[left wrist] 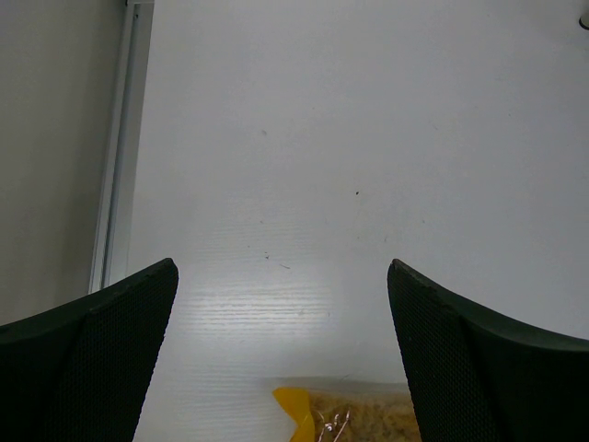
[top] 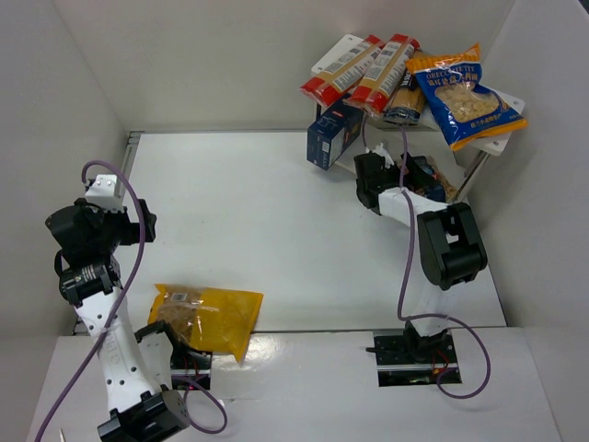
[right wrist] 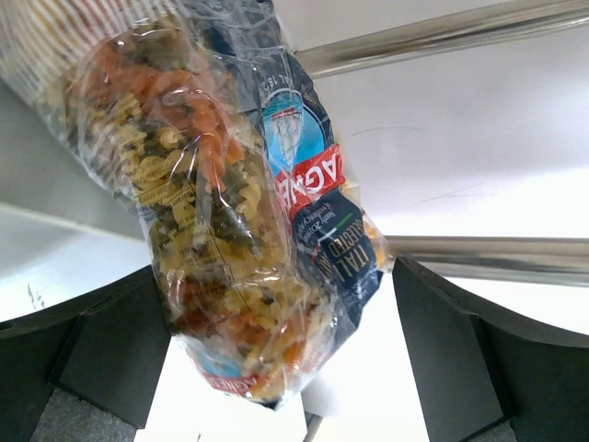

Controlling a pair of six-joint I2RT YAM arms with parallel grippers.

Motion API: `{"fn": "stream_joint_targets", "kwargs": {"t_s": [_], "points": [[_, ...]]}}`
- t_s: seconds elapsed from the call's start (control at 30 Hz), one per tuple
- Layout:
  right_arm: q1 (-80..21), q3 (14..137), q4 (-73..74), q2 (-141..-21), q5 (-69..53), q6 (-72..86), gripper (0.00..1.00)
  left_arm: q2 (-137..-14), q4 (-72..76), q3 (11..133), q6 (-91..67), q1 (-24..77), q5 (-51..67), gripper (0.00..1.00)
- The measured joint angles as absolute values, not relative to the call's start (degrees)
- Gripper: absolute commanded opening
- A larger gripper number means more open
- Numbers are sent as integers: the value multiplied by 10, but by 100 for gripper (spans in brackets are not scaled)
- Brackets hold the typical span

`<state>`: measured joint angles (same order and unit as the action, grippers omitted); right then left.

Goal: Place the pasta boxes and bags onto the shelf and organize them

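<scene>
One yellow bag (top: 207,316) flat on table (top: 258,212), long axis crosswise, base-ward of left gripper (left wrist: 281,265), spread and empty; nearer left arm. Right gripper (right wrist: 276,267) spread about spiral bag (right wrist: 212,203) beside shelf (top: 329,57), not pinching.

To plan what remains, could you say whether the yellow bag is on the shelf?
No, the yellow bag lies on the tabletop by the left arm.
</scene>
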<state>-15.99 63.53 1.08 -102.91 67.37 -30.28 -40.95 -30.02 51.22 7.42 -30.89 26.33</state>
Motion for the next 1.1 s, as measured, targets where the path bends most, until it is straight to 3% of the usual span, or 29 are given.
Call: {"fn": "stream_joint_targets", "kwargs": {"t_s": [0.67,1.1], "points": [[-173,632,11,-1039,683,-305,100,-403,-300,512,74,-309,263,100],[-170,697,18,-1065,633,-309,100,-402,-300,512,74,-309,263,100]]}}
